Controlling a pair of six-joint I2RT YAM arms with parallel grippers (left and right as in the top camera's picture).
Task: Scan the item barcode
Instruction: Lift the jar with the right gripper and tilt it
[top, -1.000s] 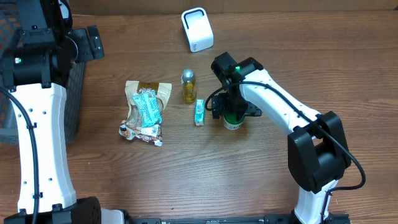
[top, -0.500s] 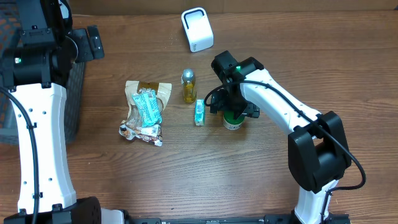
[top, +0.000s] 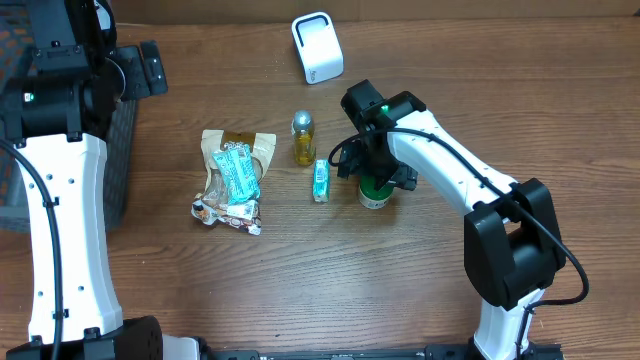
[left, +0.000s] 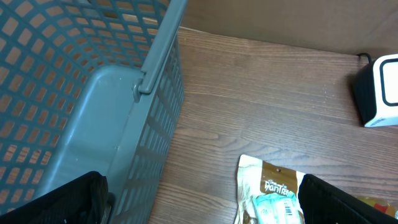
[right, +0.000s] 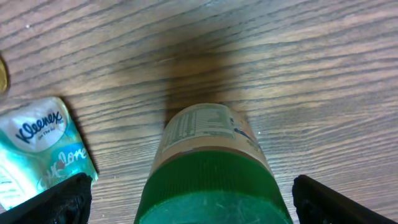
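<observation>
While R pincer (right: 193, 202) hangs wide over green-lid jar (right: 211, 134), barely nudged since prev; L pincer (left: 202, 199) wide.

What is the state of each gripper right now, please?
Left gripper: open, holding nothing, by the basket.
Right gripper: open, straddling the green-lidded jar, not closed on it.

Soft, even indoor light from above, with no harsh glare.
In the overhead view the table (top: 300, 290) is evenly lit with only faint, short shadows, and the white scanner (top: 317, 47) at top centre is nearly blown out. The right wrist view has a diffuse dark shadow at upper centre, and the jar (right: 208, 180) is blurred at the bottom edge. In the left wrist view the basket (left: 62, 93) at left looks slightly soft.
</observation>
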